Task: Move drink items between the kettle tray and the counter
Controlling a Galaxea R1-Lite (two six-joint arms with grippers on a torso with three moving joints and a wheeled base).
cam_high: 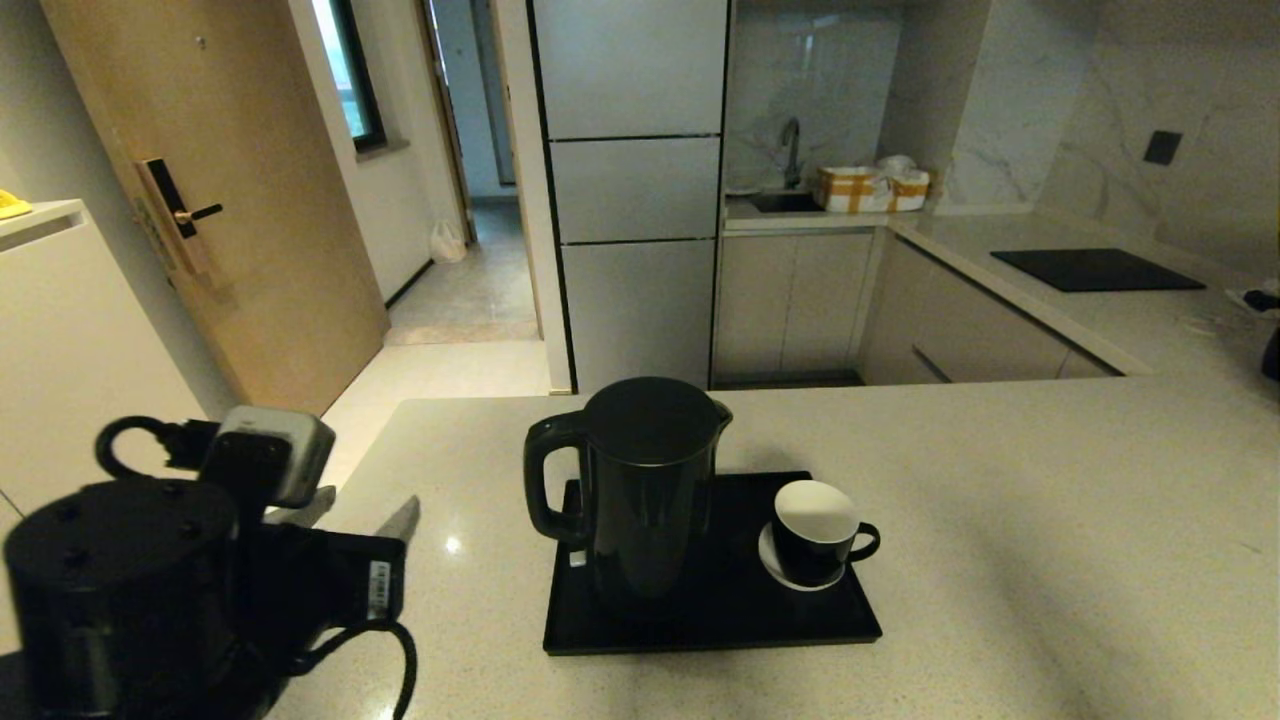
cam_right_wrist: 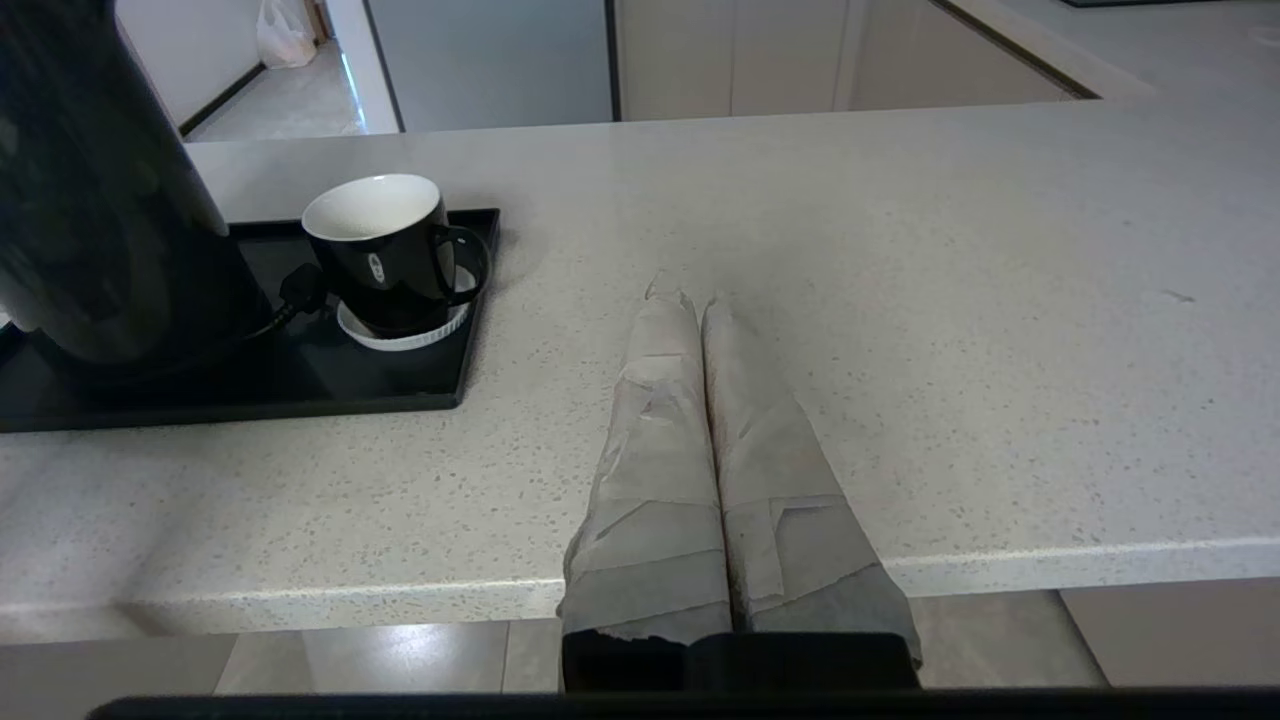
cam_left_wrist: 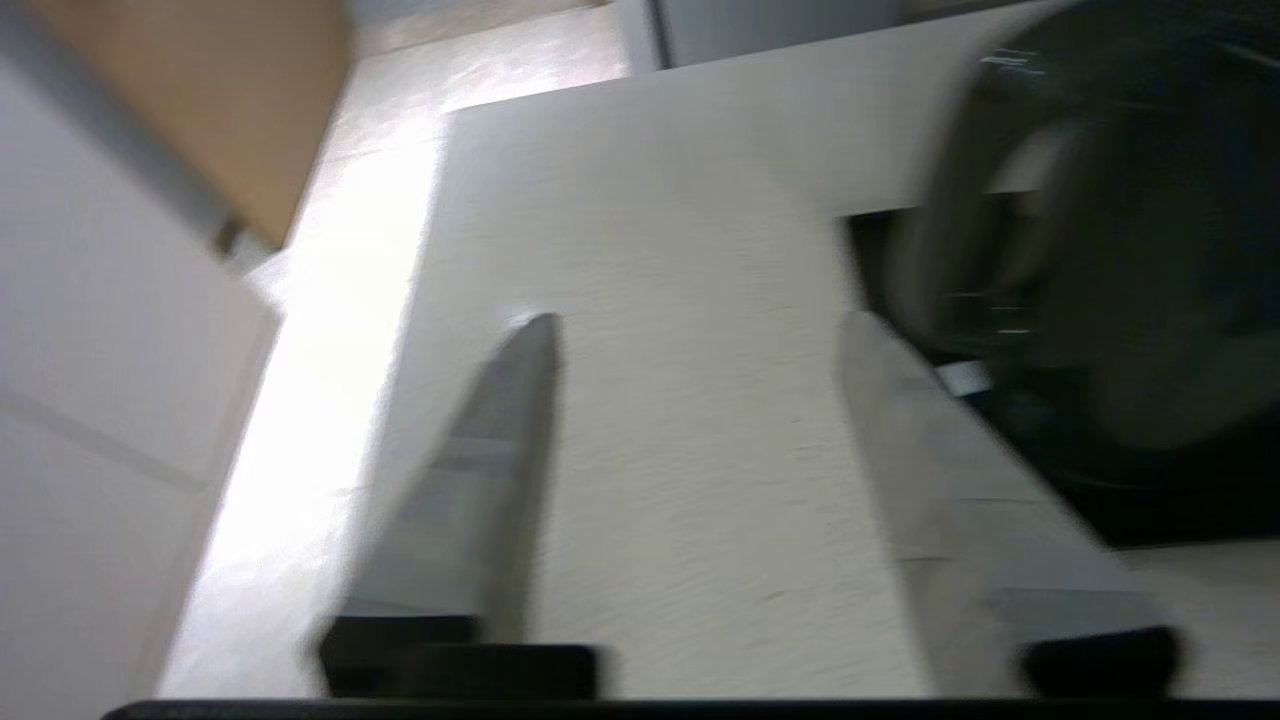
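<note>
The tall matte black kettle (cam_high: 630, 490) stands on the left part of the flat black kettle tray (cam_high: 720, 610), its loop handle turned to the left. The small black cup (cam_high: 815, 535), white inside, sits on a white saucer on the tray's right part. My left gripper (cam_high: 355, 512) hovers open over the pale speckled counter (cam_high: 1000, 520), left of the kettle and apart from it; its wrist view has the kettle (cam_left_wrist: 1100, 250) just beyond one finger (cam_left_wrist: 900, 430). My right gripper (cam_right_wrist: 692, 302) is shut and empty at the counter's near edge, right of the cup (cam_right_wrist: 385, 245) and tray (cam_right_wrist: 400, 390).
A black glass cooktop panel (cam_high: 1095, 268) lies on the far right worktop. A sink with a tap (cam_high: 790, 150) and a yellow-white box (cam_high: 872, 188) are at the back. The counter's left edge runs close beside my left gripper. A dark object (cam_high: 1272, 350) shows at the right border.
</note>
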